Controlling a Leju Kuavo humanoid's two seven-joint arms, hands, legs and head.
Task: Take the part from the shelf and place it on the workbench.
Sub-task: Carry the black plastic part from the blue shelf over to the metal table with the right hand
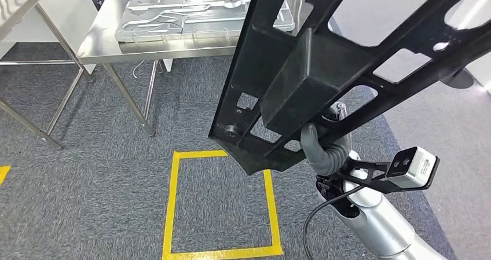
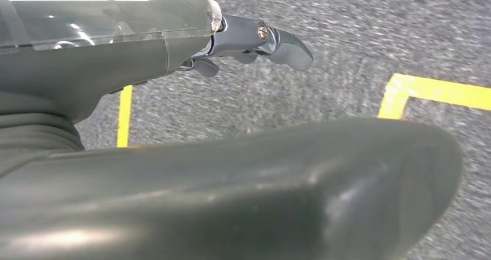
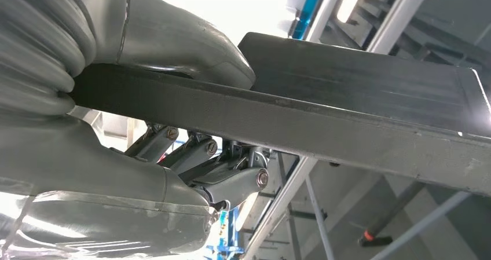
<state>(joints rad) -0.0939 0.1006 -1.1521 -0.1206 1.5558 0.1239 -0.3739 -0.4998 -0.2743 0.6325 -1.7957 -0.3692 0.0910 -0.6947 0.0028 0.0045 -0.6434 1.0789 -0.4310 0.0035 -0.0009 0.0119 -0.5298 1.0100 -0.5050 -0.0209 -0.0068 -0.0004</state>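
Part [image 1: 324, 69], black slotted frame, is carried in my right hand [image 1: 324, 150], thumb over one edge and fingers [image 3: 231, 179] under it, held high, I judge, to clear the floor in transit. My left hand [image 2: 255, 43] hangs empty, fingers open and extended. Beyond lie the yellow floor square [image 1: 173, 202], then the workbench [image 1: 98, 46] bearing a silver panel [image 1: 173, 19], the drop-off.
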